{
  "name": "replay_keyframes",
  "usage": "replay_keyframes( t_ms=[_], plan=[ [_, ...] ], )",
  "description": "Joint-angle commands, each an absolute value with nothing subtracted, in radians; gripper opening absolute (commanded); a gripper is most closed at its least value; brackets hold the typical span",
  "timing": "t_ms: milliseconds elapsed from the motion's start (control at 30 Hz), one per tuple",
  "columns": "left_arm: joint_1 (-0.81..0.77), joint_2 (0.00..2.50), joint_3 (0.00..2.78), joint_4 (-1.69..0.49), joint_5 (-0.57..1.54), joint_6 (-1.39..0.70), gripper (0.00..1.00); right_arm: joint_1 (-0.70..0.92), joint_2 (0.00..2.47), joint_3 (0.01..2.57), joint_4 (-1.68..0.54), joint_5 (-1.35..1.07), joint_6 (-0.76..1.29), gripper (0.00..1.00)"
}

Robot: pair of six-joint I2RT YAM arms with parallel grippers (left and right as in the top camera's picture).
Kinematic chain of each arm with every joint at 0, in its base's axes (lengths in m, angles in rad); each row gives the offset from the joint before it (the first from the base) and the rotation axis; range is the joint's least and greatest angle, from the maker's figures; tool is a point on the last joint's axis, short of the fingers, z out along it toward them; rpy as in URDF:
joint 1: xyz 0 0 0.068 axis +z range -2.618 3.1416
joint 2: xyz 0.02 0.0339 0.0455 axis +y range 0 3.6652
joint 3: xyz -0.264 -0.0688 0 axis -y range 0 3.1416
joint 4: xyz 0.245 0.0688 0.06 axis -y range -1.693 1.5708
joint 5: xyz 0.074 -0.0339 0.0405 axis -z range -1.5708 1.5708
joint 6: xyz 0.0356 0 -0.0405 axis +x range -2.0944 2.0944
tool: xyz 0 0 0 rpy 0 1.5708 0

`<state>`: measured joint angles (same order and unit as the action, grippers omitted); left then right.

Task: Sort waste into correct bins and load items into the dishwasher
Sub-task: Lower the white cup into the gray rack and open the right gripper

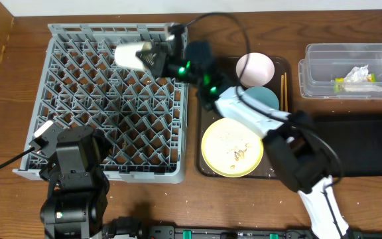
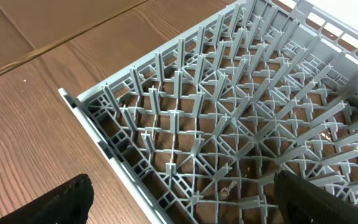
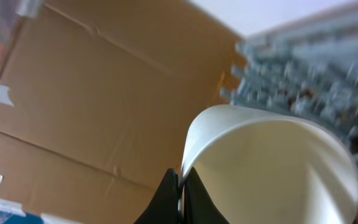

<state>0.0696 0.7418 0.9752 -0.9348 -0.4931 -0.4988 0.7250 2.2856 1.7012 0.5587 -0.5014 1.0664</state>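
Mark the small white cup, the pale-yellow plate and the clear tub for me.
small white cup (image 1: 130, 54): overhead view, on its side wall.
pale-yellow plate (image 1: 217, 136): overhead view, on its bare upper-left surface.
clear tub (image 1: 350, 46): overhead view, on its far rim.

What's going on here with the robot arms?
The right gripper pinches the small white cup by its rim, holding it over the far side of the grey dish rack. The left gripper hangs open by the rack's near corner, holding nothing. The bowl, saucer, yellow plate and chopsticks sit on the brown tray.
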Motion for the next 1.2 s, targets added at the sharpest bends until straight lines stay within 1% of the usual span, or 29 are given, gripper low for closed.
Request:
replay_keyframes(
  t_ms=[0,333,967,1167],
  plan=[
    [0.073,0.739,0.992,-0.934,-0.497,-0.511,0.94,0.774,2.326,1.793,0.573,-0.526,1.133,0.01],
    [0.073,0.739,0.992,-0.934,-0.497,-0.511,0.94,0.851,2.381,1.833,0.569,-0.495,1.109,0.01],
    [0.073,0.739,0.992,-0.934,-0.497,-0.511,0.94,0.871,2.441,1.833,0.560,-0.492,1.137,0.01],
    [0.073,0.739,0.992,-0.934,-0.497,-0.511,0.94,0.875,2.443,1.833,0.480,-0.490,1.154,0.01]
  ],
)
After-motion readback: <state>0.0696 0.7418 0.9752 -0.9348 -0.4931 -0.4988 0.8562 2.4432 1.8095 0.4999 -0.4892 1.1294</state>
